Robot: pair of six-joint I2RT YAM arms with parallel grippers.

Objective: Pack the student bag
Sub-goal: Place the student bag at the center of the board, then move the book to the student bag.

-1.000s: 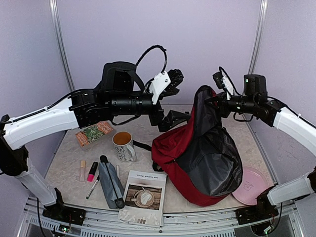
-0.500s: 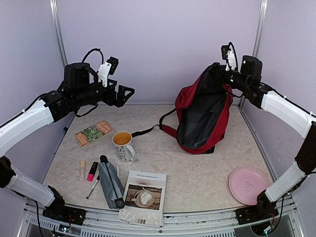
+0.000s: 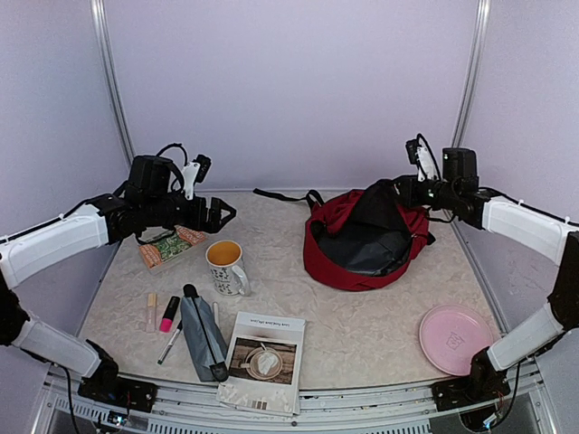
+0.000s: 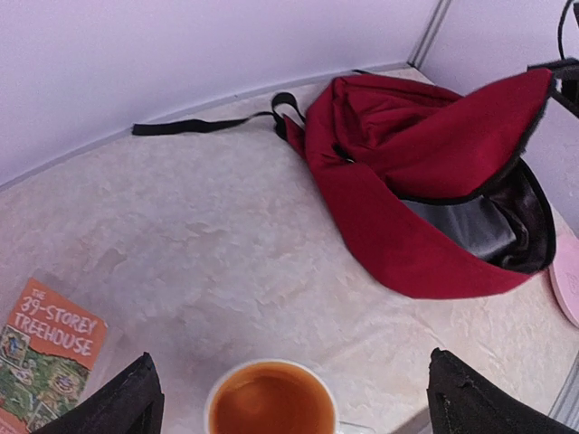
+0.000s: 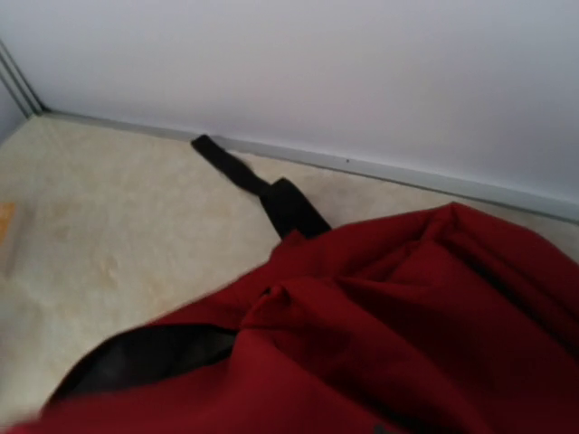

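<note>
A: Quick one. Where's the student bag (image 3: 362,240)?
B: Far right part of the table (image 3: 362,321), near the back edge. It's slumped with its mouth open toward the camera and dark lining showing. A black strap trails along the back edge.
A: Anything in it?
B: Nothing I can see in the lining, so I'd call packing not started.
A: What's left out?
B: Everything on the left half: the storybook (image 3: 172,244) near the left edge, mug (image 3: 226,265) with an orange inside, grey pouch (image 3: 204,334), pink marker (image 3: 169,314), small tube (image 3: 151,312), and the booklet (image 3: 262,357) at the front edge. A pink plate (image 3: 455,339) sits in the front right corner.
A: Left gripper (image 3: 220,215)?
B: Jaws spread wide and empty, hovering above the storybook and mug.
A: Right gripper (image 3: 403,188)?
B: At the bag's upper rim. The wrist view shows red fabric, a black strap, the table and the wall, no fingers in sight. Can't tell whether it's pinching the cloth or has let go.
A: Progress?
B: Bag opened and placed; all the loading remains.
</note>
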